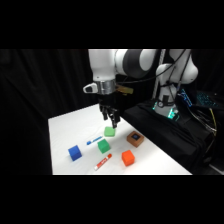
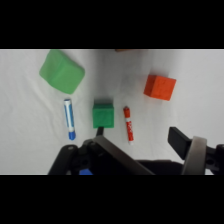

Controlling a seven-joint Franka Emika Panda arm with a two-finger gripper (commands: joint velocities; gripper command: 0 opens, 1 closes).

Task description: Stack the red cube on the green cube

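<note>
Hovering over the desk [image 1: 62, 130], the gripper [image 1: 111, 119] is open and empty (just above the light-green cube [image 1: 109, 132]). Red cube [image 1: 128, 158] sits near the green cube [image 1: 103, 145], not touching.

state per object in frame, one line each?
red cube: on the table, alone, not stacked
green cube: on the table, nothing on top
light-green cube: on the table, under the gripper
blue cube: on the table
brown block: on the table
blue marker: lying flat
red marker: lying flat
gripper: above the table, holding nothing
</note>
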